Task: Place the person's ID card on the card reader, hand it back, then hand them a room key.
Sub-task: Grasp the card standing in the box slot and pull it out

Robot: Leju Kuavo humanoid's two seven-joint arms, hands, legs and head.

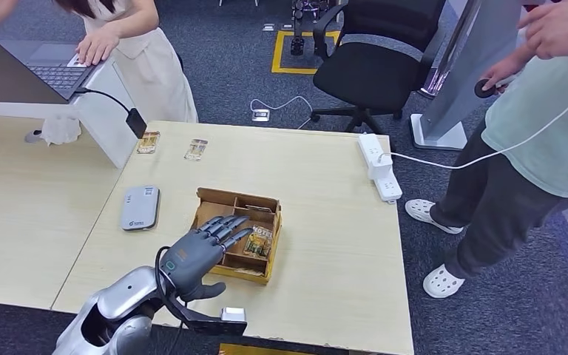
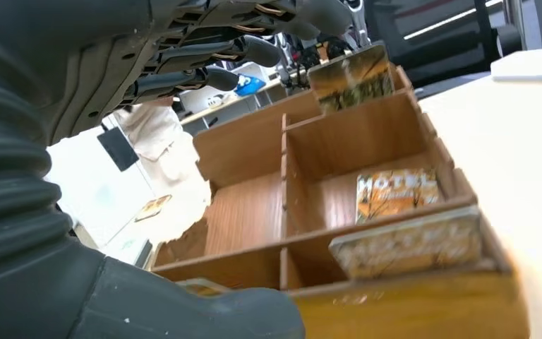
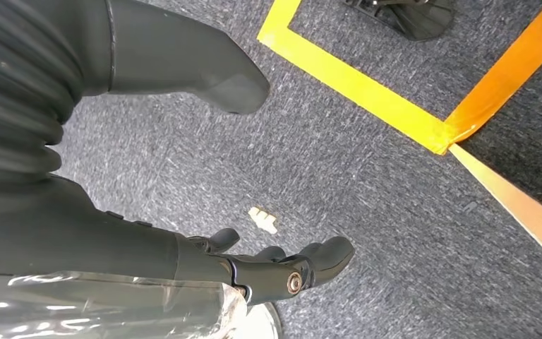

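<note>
My left hand (image 1: 203, 248) hovers over the wooden divided box (image 1: 237, 196) near the table's front, fingers stretched out and apart, holding nothing. A "HOTEL" key card (image 1: 259, 240) lies in the box's right compartment just beyond the fingertips. In the left wrist view the hand (image 2: 113, 63) reaches above the box (image 2: 254, 155); the hotel card (image 2: 395, 194) lies flat, a second card (image 2: 409, 244) leans in another slot and a third (image 2: 353, 74) stands on edge. The grey card reader (image 1: 140, 208) lies left of the box. My right hand (image 3: 275, 268) hangs over carpet, holding nothing.
Two small cards (image 1: 148, 142) (image 1: 196, 149) lie near the table's far edge. A white power strip (image 1: 379, 166) sits at the far right corner. One person (image 1: 547, 133) stands to the right of the table, another (image 1: 133, 52) works at a laptop (image 1: 29, 70) at the back left. An office chair (image 1: 377, 66) stands behind.
</note>
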